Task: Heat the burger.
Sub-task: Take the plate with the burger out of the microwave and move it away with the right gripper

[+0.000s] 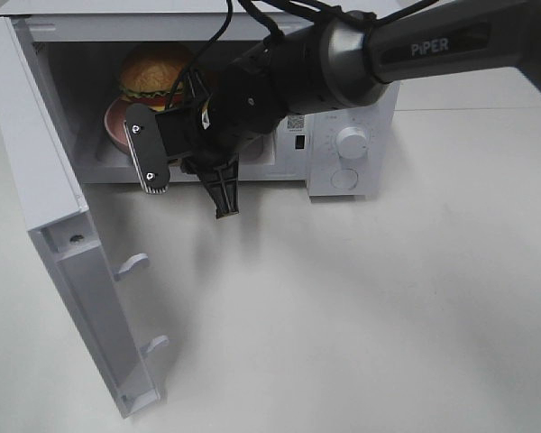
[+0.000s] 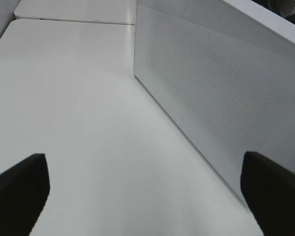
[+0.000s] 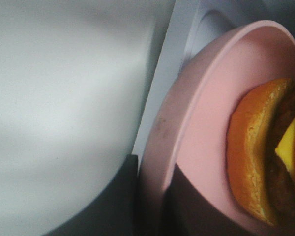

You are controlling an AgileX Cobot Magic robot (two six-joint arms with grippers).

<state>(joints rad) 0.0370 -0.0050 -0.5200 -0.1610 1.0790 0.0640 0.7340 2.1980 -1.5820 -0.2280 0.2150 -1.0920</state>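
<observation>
The burger (image 1: pixel 153 72) sits on a round pink plate (image 1: pixel 115 122) inside the open microwave (image 1: pixel 347 176). My right arm reaches across from the right into the cavity. In the right wrist view my right gripper (image 3: pixel 150 206) is shut on the plate's rim (image 3: pixel 162 128), one dark finger on each side, and the burger's bun (image 3: pixel 255 147) lies close behind. In the exterior view its fingertips are hidden behind the wrist camera. My left gripper (image 2: pixel 147 196) is open and holds nothing. It hovers over the table, facing the perforated outer face of the microwave door (image 2: pixel 221 88).
The microwave door (image 1: pixel 45 171) stands swung out to the left, its latch hooks (image 1: pixel 133 263) pointing into the table space. A control panel with a dial (image 1: pixel 352 142) is at the microwave's right. White tabletop (image 1: pixel 361 307) spreads in front.
</observation>
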